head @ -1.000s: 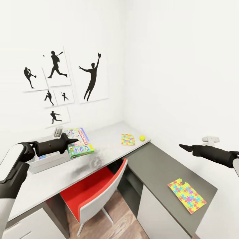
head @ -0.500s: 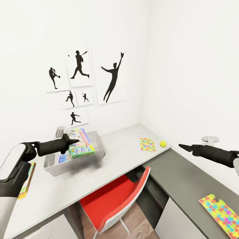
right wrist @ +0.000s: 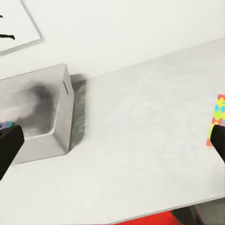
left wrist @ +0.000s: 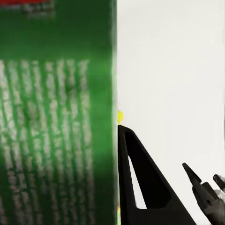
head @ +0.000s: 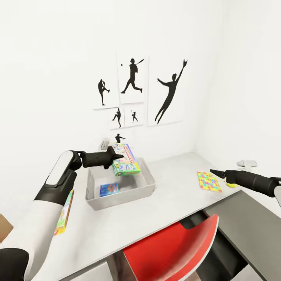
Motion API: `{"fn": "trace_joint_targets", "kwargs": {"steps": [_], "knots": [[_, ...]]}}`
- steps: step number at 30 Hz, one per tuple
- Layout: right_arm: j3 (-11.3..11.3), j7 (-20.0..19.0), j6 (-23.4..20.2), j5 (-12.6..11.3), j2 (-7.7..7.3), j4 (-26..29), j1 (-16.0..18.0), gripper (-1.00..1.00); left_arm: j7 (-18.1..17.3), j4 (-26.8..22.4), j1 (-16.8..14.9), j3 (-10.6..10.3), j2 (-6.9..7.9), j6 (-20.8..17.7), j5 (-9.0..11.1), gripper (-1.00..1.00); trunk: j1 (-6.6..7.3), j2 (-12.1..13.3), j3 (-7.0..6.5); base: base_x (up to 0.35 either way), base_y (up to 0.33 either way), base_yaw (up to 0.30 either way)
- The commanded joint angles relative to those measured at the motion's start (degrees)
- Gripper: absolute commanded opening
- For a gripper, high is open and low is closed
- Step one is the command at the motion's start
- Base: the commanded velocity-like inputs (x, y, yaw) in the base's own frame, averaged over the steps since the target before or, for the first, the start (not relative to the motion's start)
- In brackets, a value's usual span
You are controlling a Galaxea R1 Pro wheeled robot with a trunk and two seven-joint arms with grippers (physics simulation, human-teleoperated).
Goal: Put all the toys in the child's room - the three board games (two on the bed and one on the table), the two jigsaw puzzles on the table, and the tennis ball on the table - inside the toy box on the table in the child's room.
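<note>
Head view: left gripper point(head: 116, 158) clamped on the green-white board game point(head: 125, 165), held tilted in the air above the light grey toy box point(head: 145, 190). Small blue board game point(head: 109, 189) flat on the floor of the toy box. Toy box on the pale grey table point(head: 171, 201), below the black athlete silhouette prints point(head: 170, 92) on the white wall. Third, longer board game point(head: 63, 212) flat on the table, beside the left forearm and partly hidden by it. One jigsaw puzzle point(head: 209, 181) flat on the table, well apart from the toy box, near the right gripper point(head: 214, 172). Tennis ball point(head: 232, 183) just past the puzzle, partly hidden behind the right arm. Red chair point(head: 173, 251) tucked under the table edge.

Left wrist view: green printed face of the held game point(left wrist: 56, 122) pressed against one black finger point(left wrist: 140, 183); right gripper tip point(left wrist: 192, 174) in the distance.

Right wrist view: two black fingertips point(right wrist: 9, 146) at opposite edges, spread wide, nothing between them; toy box wall point(right wrist: 61, 117) and puzzle edge point(right wrist: 217, 119) on the table top point(right wrist: 140, 140) below.
</note>
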State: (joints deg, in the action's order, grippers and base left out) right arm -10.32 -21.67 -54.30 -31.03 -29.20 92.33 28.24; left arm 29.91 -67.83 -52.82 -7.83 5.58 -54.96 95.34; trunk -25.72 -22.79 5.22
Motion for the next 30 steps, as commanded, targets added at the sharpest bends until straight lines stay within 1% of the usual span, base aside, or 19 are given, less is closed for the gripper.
{"fn": "trace_joint_targets", "kwargs": {"steps": [1,4,9,11,15,29,30], "knots": [[-0.07,-0.45,-0.28,0.35,0.0,0.04,0.06,1.0,0.6,-0.07,-0.23,-0.22,-0.14,-0.09,-0.12,-1.0,-0.06,-0.13,0.14,0.161,0.169,0.294],[-0.13,-0.43,-0.26,0.35,0.01,0.04,0.06,1.0,0.66,-0.19,-0.47,-0.5,-0.55,0.02,-0.47,-1.0,-0.06,-0.13,0.16,0.084,0.088,0.212],[-0.23,-0.42,-0.19,0.39,0.06,0.03,0.06,1.0,0.75,0.11,-0.71,-0.61,-0.77,0.09,-0.83,-1.0,-0.06,-0.13,0.18,0.074,0.026,0.066],[0.11,0.09,0.09,0.71,0.69,-0.04,0.71,1.0,1.45,-0.46,-0.05,-0.62,-0.26,-0.69,-0.56,-1.0,-0.06,-0.13,0.18,0.0,0.0,0.0],[0.13,0.05,0.07,0.71,0.7,-0.04,0.76,1.0,1.48,-0.46,1.24,-0.62,-0.25,-1.08,0.14,-1.0,-0.06,-0.13,0.18,0.0,0.0,0.0],[0.15,-0.01,0.05,0.71,0.7,-0.04,0.78,1.0,1.44,-0.46,1.22,-0.62,-0.24,-1.05,0.19,-1.0,-0.06,-0.13,0.18,0.0,0.0,0.0],[0.0,-0.08,-0.19,0.71,0.48,-0.04,0.97,1.0,1.15,-0.46,1.55,-0.48,-0.39,-0.98,0.02,-1.0,-0.06,-0.13,0.18,0.0,0.0,0.0]]}}
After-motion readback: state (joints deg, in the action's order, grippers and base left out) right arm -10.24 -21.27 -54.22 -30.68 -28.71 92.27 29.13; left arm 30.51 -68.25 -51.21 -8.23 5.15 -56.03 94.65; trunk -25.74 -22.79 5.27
